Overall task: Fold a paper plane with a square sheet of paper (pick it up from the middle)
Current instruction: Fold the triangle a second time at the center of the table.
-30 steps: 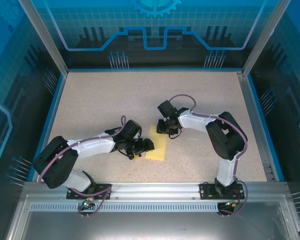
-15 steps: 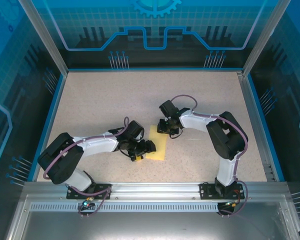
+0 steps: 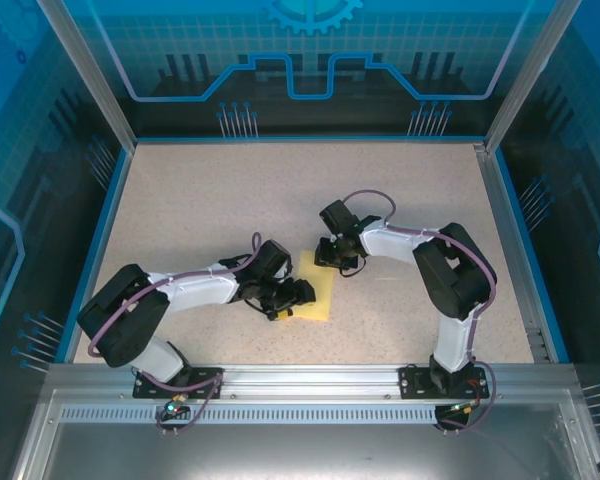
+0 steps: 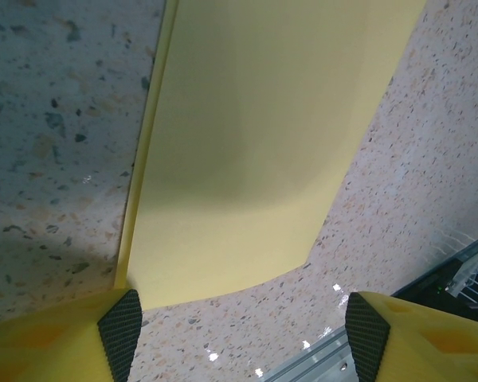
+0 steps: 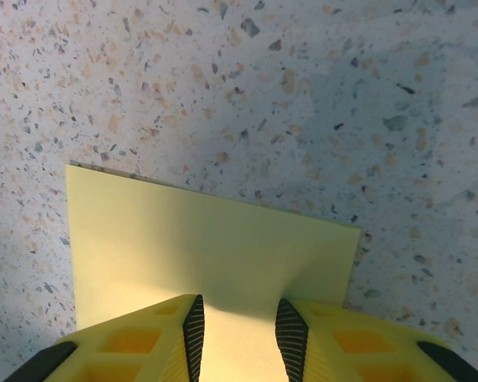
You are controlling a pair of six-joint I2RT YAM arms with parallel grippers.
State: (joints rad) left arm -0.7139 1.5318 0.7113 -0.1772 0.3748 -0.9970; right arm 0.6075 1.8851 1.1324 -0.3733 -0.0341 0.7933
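The pale-yellow sheet of paper (image 3: 320,292) lies on the speckled table between both grippers. In the left wrist view the paper (image 4: 247,143) shows a second layer along its left edge, and its near edge curves. My left gripper (image 3: 298,294) is at the sheet's left side, low over the table. Its jaws (image 4: 243,333) stand wide open, with the left fingertip (image 4: 119,328) at the paper's near corner. My right gripper (image 3: 332,256) is at the sheet's far end. Its jaws (image 5: 239,338) are narrowly open, both over the paper (image 5: 207,235), with nothing pinched between them.
The speckled table (image 3: 210,200) is bordered by a blue rim and glass walls (image 3: 110,180). An aluminium rail (image 3: 310,380) runs along the near edge and shows close behind my left gripper as the rail (image 4: 462,270). Both arm bases are bolted to it.
My left arm has slid a little to the right, closer to the paper's edge, with its jaws narrowing slightly. The right gripper has barely moved.
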